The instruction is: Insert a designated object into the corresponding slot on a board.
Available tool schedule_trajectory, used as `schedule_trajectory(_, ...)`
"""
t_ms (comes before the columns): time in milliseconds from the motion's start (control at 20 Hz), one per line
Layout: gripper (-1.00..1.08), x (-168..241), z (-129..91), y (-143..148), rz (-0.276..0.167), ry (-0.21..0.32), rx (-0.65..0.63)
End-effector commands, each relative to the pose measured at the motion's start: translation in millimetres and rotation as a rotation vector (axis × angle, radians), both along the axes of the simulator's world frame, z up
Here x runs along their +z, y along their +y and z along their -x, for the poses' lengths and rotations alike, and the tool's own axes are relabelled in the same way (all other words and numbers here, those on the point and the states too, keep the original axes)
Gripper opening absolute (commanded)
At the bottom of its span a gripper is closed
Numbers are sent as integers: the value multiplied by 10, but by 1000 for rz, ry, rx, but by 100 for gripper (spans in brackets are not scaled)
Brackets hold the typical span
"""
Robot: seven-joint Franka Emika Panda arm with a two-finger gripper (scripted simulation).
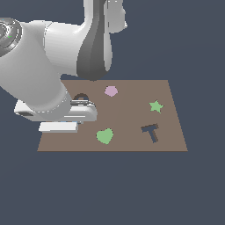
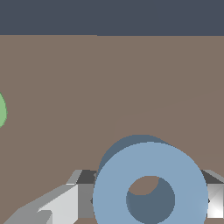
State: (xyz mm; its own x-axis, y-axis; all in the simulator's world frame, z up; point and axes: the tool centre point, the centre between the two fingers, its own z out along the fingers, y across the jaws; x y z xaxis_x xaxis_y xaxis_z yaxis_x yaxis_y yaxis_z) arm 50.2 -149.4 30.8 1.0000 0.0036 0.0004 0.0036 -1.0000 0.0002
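In the wrist view the light-blue ring [image 2: 151,183] sits flat between my gripper's [image 2: 146,202] two grey fingers [image 2: 65,205], which are shut on its sides. Brown board shows through its centre hole. In the exterior view my gripper [image 1: 80,104] hangs low over the left part of the brown board [image 1: 132,114]. The hand hides the ring there. Just behind the fingers a dark ring-shaped slot [image 1: 81,96] with a brown centre shows in part. I cannot tell whether the ring touches the board.
On the board lie a green heart [image 1: 105,136], a dark T-shaped slot [image 1: 150,131], a green star [image 1: 156,106] and a pink shape [image 1: 111,91]. A green edge [image 2: 1,110] shows at the side of the wrist view. The arm's big white links cover the board's left end.
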Motion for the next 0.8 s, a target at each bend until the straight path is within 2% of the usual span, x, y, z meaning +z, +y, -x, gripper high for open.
schedule_trajectory(0,-100,5,10,21,0,-1,34)
schedule_trajectory(350,-100,15,74,110,0,-1,187)
schedule_trajectory(750,-100,33,219,238,1,-1,458)
